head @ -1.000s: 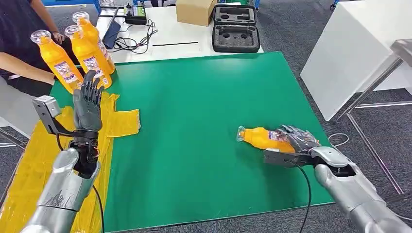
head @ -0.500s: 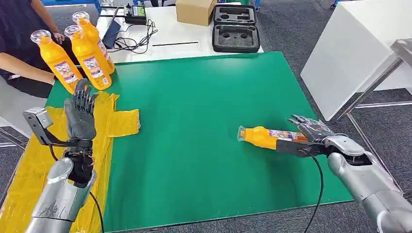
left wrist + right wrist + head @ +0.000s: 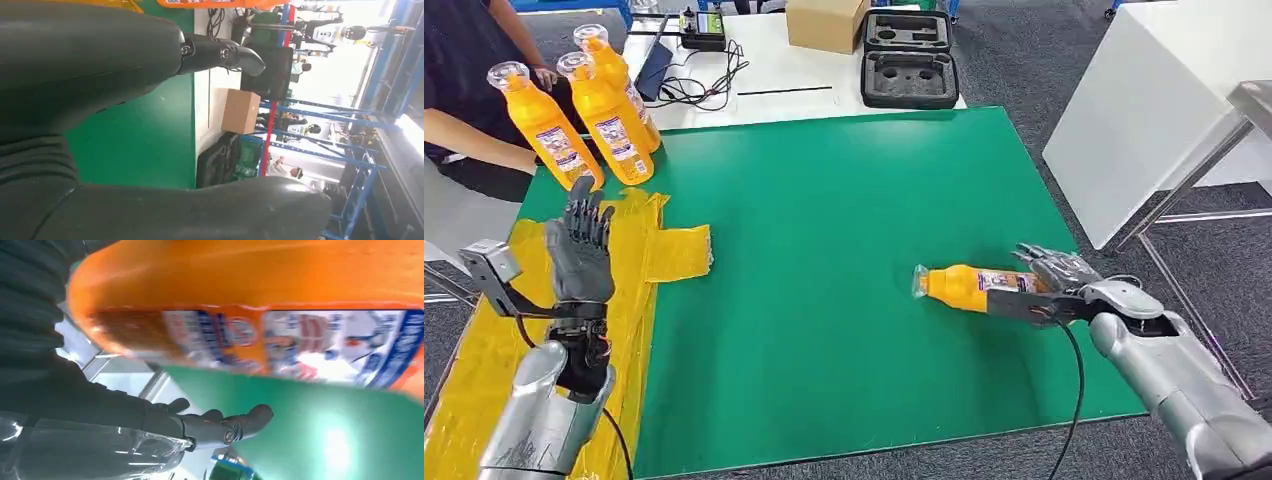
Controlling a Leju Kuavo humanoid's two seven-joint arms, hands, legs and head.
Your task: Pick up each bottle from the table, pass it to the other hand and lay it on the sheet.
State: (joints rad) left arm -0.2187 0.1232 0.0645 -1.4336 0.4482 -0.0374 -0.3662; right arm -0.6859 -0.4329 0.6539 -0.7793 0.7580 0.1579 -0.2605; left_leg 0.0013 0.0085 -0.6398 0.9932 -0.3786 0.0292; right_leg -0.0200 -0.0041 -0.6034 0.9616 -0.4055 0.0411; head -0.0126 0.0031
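Beyond the green mat (image 3: 824,230), a cardboard box (image 3: 826,22), an open black foam-lined case (image 3: 909,62) and tangled cables (image 3: 704,85) are seen on a white table (image 3: 794,85). A person's arm (image 3: 469,135) is seen at far left.

Workshop: blue racking (image 3: 320,117), foam-lined case (image 3: 910,62).

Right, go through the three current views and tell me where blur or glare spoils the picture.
Head view: sharp and evenly lit, the lying bottle crisp by the right hand. Left wrist view: the left hand is a dark close mass, and the bright background at the far side washes out. Right wrist view: the bottle's label is smeared, with a glare spot on the green table.
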